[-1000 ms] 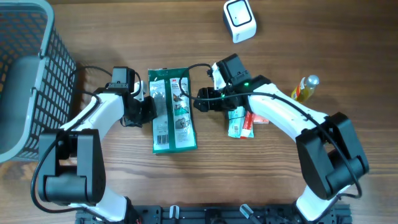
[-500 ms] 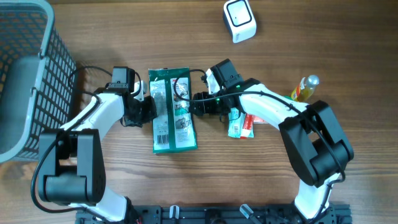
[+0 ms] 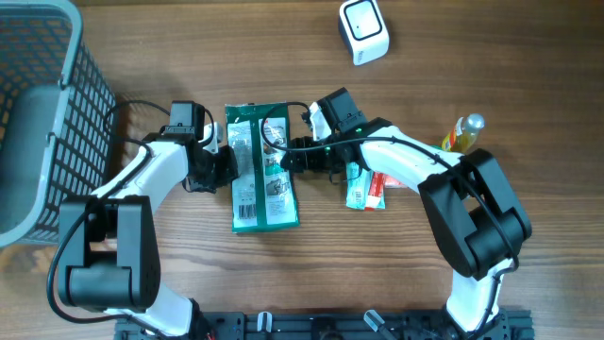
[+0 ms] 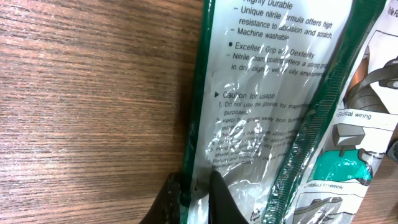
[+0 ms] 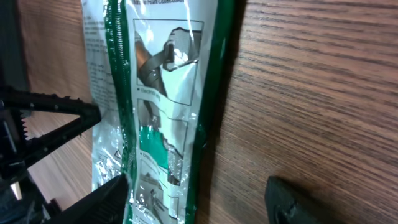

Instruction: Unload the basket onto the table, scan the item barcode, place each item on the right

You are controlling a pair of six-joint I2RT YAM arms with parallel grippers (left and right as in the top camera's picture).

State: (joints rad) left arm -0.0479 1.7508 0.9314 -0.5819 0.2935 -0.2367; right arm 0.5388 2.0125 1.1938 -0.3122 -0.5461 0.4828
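Left gripper [image 3: 221, 166], 9 o'clock: same as before, clenched on left edge of green glove pack [image 3: 255, 194]. Pack lies flat, centre. Right gripper [image 3: 289, 159]: slides in from 3 o'clock, jaws wide over right edge, nothing held. Scanner [image 3: 363, 32] waits at 1 o'clock; two-arm lift likely next.

Overhead view. Grey plastic mesh basket [image 3: 90, 104] stands at the far left edge of the brown wood-grain surface [image 3: 472, 57]. Small yellow bottle with a silver cap [image 3: 461, 133] lies tilted near the right side. Teal-and-white flat sachet [image 3: 358, 192] and red flat packet [image 3: 387, 180] lie side by side, touching, between the bottle and the middle of the surface.
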